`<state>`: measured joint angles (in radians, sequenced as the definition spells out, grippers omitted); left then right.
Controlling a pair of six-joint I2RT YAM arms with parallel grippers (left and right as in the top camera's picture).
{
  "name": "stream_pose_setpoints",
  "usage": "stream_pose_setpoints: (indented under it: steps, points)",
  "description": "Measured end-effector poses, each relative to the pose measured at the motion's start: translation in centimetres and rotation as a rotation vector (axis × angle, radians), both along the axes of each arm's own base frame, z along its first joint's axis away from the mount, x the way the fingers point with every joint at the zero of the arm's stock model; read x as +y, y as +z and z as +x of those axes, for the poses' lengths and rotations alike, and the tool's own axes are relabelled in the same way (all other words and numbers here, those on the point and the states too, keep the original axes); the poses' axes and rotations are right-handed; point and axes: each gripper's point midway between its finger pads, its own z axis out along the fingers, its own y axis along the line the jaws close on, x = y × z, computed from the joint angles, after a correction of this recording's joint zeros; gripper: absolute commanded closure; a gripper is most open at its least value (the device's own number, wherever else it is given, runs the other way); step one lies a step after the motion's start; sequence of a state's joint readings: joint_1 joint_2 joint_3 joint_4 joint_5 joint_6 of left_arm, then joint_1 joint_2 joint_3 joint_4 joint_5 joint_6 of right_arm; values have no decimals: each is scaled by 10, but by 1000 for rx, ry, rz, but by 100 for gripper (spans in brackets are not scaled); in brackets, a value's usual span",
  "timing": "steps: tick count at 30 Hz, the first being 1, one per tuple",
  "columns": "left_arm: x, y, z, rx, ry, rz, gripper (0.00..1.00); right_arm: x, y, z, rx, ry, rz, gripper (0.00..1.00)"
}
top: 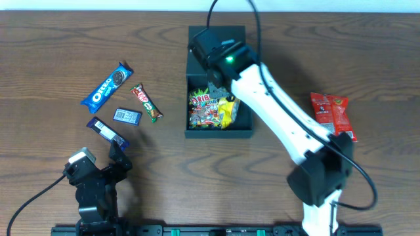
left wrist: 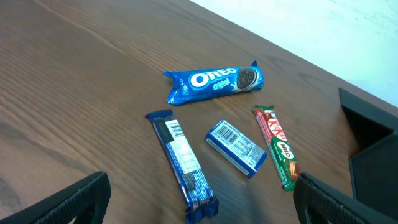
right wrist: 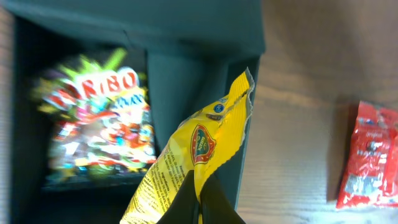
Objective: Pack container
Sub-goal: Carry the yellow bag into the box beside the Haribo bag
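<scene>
We see right arm point(top: 282, 111): white links, black joint housings, green indicator light point(top: 229, 60), black cables point(top: 256, 23). Left arm point(top: 95, 193): black, pale grey block point(top: 79, 157); left gripper point(left wrist: 202, 202) fingers point(left wrist: 68, 199) matte black.

The Haribo bag point(top: 203, 108) lies in the container point(top: 219, 133), with a sachet point(right wrist: 205, 143) beside it in the right gripper. At the container's nine o'clock lie a KitKat bar point(top: 146, 103), a small carton point(top: 127, 116), an Oreo pack point(top: 107, 86) and a long wrapper point(top: 107, 131). At three o'clock lies a snack pouch point(top: 333, 115).

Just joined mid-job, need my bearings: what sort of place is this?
Likely a robot test bench: a wooden table, loose snacks such as a biscuit packet, and a dark box holding sweets.
</scene>
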<state>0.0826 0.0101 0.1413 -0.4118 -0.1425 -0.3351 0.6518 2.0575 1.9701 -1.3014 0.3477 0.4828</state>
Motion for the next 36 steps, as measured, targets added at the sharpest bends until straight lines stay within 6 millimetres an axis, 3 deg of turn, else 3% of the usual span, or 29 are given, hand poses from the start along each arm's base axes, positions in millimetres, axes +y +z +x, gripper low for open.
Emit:
stream_pose_setpoints:
  steps: [3,12,21,23,27,29,31,34,36]
  points:
    - [0,0,0,0,0,0,5,-6,-14,-1,38,-10,-39,98]
    - [0,0,0,0,0,0,5,-13,-16,6,29,31,-94,99]
    - [0,0,0,0,0,0,5,-12,-45,7,119,170,-179,96]
    - [0,0,0,0,0,0,5,-10,-46,9,117,189,-177,42]
    - [0,0,0,0,0,0,5,1,-51,17,97,229,-142,23]
    - [0,0,0,0,0,0,5,6,-51,19,89,245,-126,24]
    - [0,0,0,0,0,0,5,9,-48,22,79,250,-110,33]
    - [0,0,0,0,0,0,5,16,-41,27,55,250,-77,70]
    - [0,0,0,0,0,0,5,24,-40,28,55,263,-33,86]
